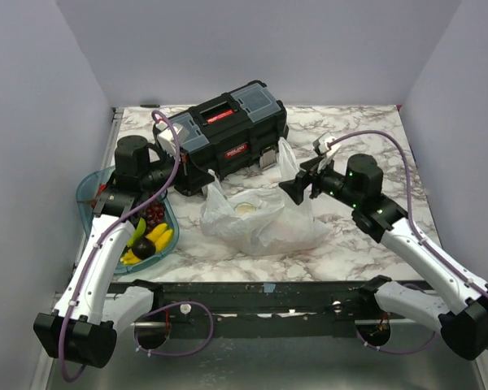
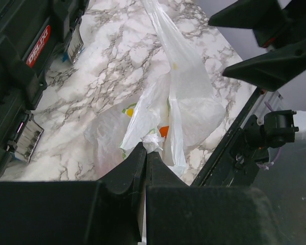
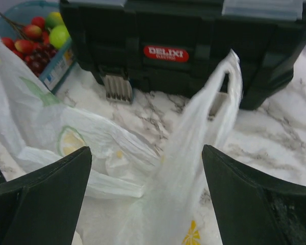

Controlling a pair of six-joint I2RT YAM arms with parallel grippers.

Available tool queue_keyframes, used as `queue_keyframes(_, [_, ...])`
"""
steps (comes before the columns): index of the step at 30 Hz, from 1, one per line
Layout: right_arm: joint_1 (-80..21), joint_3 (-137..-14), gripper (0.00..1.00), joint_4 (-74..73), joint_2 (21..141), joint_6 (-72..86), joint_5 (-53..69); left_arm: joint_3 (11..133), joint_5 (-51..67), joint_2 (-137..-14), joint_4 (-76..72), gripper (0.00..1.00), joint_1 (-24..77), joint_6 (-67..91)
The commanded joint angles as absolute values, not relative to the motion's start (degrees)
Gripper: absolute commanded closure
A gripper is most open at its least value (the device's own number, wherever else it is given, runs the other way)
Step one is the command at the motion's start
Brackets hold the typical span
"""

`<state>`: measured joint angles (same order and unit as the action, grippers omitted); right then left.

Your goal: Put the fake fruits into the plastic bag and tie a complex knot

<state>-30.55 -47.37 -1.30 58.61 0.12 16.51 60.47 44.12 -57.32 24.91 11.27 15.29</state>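
The plastic bag [image 1: 260, 218] lies crumpled on the marble table in front of the toolbox. An orange fruit [image 2: 164, 131] shows through it. My left gripper [image 2: 146, 150] is shut on a crumpled bit of the bag's left handle; in the top view it [image 1: 209, 180] is at the bag's upper left. My right gripper [image 3: 147, 149] is open, its fingers either side of the bag's raised right handle [image 3: 214, 107] without touching it; in the top view it [image 1: 297, 187] is at the bag's upper right. Several more fake fruits [image 1: 150, 231] lie in the teal tray [image 1: 85, 191].
The black toolbox [image 1: 228, 134] stands just behind the bag and close to both grippers. The teal tray is under the left arm at the left edge. Grey walls enclose the table on three sides.
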Motion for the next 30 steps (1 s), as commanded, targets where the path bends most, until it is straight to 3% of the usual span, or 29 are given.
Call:
queue_keyframes(1, [-30.4,-54.0,0.06,-7.1,56.2,-3.9,25.4,62.1,42.6,-57.5,22.7,1.00,11.5,17.0])
queue_keyframes(4, [-31.4,-58.7,0.04,-7.0,58.3,-2.6,34.8,62.6,43.0,-57.6,22.6,1.00,11.5,17.1])
queue_keyframes(8, [-37.5,-64.0,0.00,-5.6,65.6,-1.5,36.6,62.2,45.1,-57.6,21.3,1.00,11.5,17.4])
queue_keyframes(17, [-45.5,-62.8,0.00,13.6,77.6,-1.1,38.4,61.4,48.4,-57.3,18.8,1.00,11.7,17.8])
queue_keyframes(30, [-48.0,-61.6,0.03,30.3,90.6,3.4,41.6,61.5,50.0,-58.3,15.8,1.00,11.7,18.8])
